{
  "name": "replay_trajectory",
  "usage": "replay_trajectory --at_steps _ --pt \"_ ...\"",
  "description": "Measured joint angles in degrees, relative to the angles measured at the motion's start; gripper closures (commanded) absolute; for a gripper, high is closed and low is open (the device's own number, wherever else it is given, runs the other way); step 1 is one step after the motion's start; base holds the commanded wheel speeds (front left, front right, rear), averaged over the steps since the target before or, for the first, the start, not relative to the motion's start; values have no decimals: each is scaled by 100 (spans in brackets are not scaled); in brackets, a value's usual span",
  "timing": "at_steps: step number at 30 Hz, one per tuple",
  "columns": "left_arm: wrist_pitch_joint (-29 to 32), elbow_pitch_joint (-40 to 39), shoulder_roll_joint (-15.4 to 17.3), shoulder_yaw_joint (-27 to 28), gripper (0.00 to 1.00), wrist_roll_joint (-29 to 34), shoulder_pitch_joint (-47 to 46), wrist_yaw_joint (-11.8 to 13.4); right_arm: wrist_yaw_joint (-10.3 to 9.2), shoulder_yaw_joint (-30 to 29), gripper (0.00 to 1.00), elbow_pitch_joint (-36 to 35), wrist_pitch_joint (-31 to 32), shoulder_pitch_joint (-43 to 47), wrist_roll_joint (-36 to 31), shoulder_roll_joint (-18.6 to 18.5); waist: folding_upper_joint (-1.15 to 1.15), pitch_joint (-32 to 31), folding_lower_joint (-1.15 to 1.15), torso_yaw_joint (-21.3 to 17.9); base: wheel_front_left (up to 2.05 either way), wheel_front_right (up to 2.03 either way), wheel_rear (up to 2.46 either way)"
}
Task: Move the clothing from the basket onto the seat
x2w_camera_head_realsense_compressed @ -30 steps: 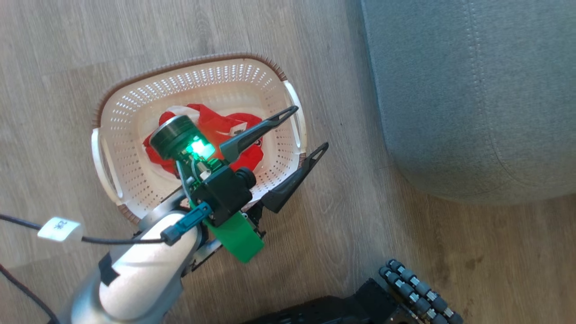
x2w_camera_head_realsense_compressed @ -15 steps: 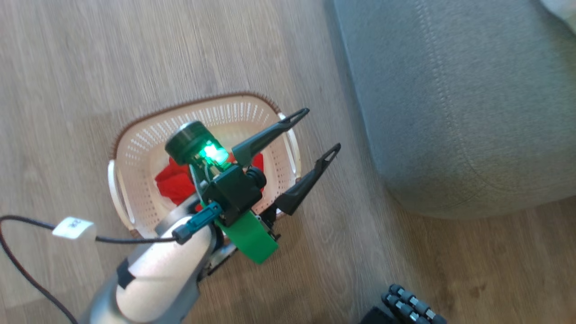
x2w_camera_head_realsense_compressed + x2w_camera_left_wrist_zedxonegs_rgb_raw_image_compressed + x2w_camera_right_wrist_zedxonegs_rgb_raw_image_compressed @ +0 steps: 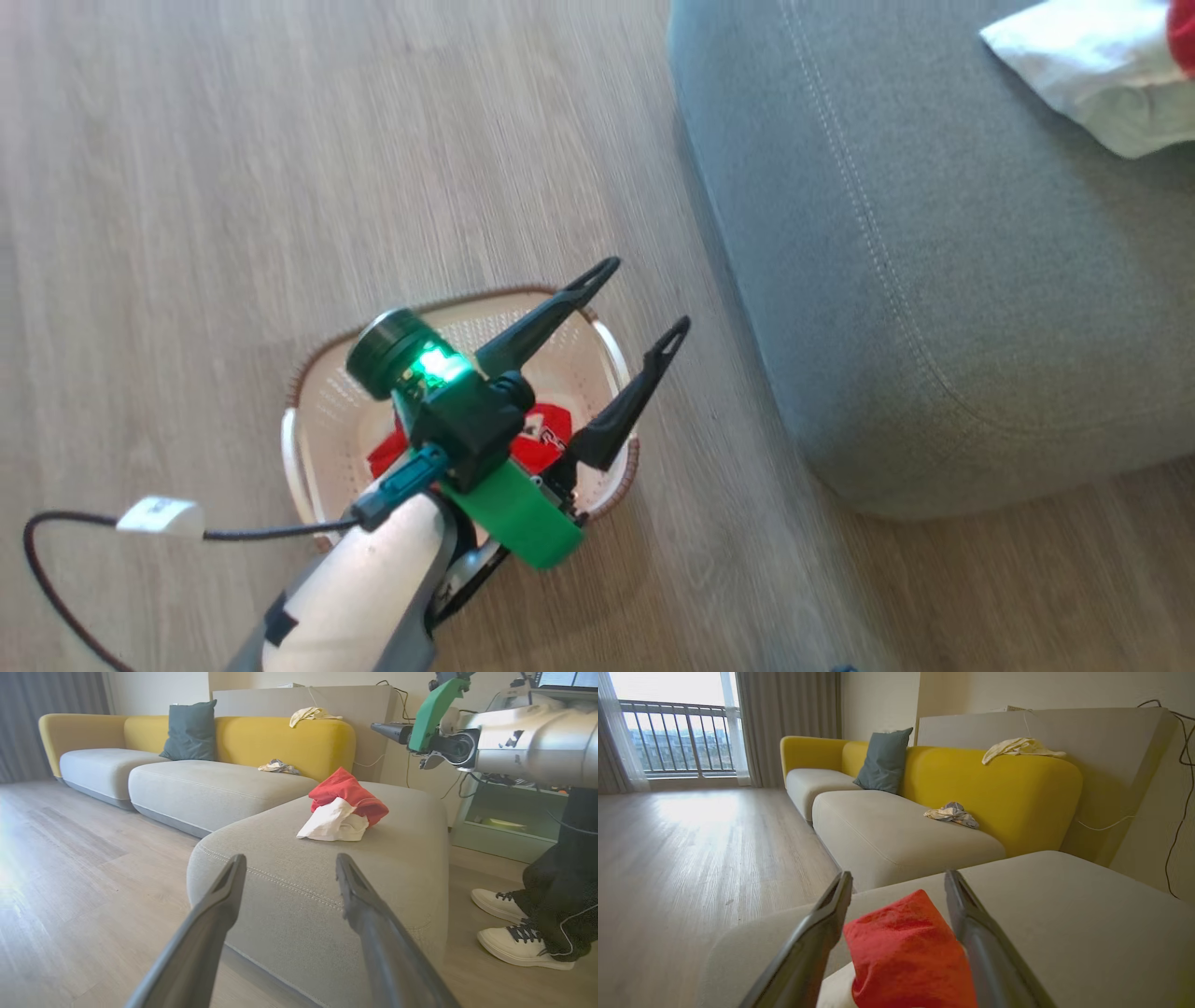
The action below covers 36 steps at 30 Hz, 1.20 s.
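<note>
The cream basket (image 3: 329, 425) stands on the wood floor and holds a red garment with a white logo (image 3: 546, 439). My left gripper (image 3: 644, 297) hovers over the basket's right side, open and empty, its fingers pointing toward the grey seat (image 3: 934, 280). On the seat (image 3: 411, 826) lies a crumpled red and white garment (image 3: 343, 807); its white part (image 3: 1102, 75) shows at the top right of the head view. My right gripper (image 3: 897, 877) hangs open just above that garment (image 3: 906, 952), whose red fabric sits between and below the fingers on the seat (image 3: 1064, 905).
A yellow-backed sofa (image 3: 280, 742) with grey cushions, a teal pillow (image 3: 189, 730) and loose cloths stretches behind the seat. A person's white shoes (image 3: 514, 928) stand on the floor right of the seat. My right arm (image 3: 514, 742) reaches over the seat.
The head camera has swung up and right, so the basket sits lower in view and more of the seat shows, now with the white garment. My left gripper stays open over the basket.
</note>
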Motion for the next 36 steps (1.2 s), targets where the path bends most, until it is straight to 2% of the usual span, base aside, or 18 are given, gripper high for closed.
replay_trajectory --at_steps 4,8,18,26,30,36 --pt "0 26 -83 247 0 53 250 0 0 475 0 -754 -1 543 526 91 0 -283 0 98 0 0 0" --pt "0 44 -247 625 0 99 478 0 0 706 0 -1438 -1 1039 984 130 0 -555 0 237 0 0 0" --pt "0 155 -576 1716 0 320 1012 0 0 1532 0 -2851 -1 2357 1605 465 0 -1108 0 754 0 0 0" --pt "0 193 -654 2513 0 353 1339 26 0 2236 0 -3405 0 3344 1747 684 0 -1423 0 1151 0 0 0" --pt "0 269 -664 2707 0 328 1459 167 0 2404 0 -3545 0 3791 1790 903 0 -1524 0 1306 0 0 0" --pt "0 406 -669 2869 0 207 1672 522 0 2543 0 -3619 0 4390 1636 1321 0 -1633 0 1444 0 0 0"
